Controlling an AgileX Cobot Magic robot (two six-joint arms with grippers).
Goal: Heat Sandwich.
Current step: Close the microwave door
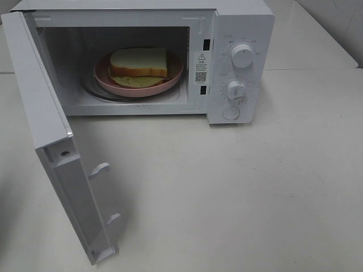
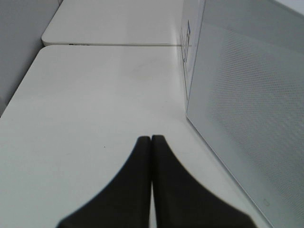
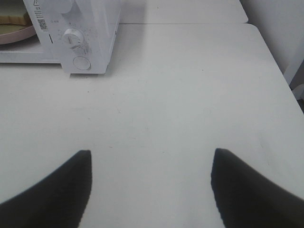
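White-bread sandwich (image 1: 139, 61) on pink plate (image 1: 112, 85) inside open-doored microwave (image 1: 255, 34), left gripper (image 2: 151, 138) pinched together, right gripper (image 3: 151, 152) spread apart.

You have a plain white, slightly glossy surface (image 1: 238, 192) filling most of the high view, and a seam along its far edge shows where a second white top (image 1: 309, 39) butts up against it. Standing directly on it, toward the far left, is the white microwave (image 1: 249, 28), with its two-knob control panel on the right side of its front. Its door (image 1: 39, 85) is swung wide open on the left hinge and reaches out over the near left part of the surface, and the right wrist view shows you faint scuffs and specks on the bare white top
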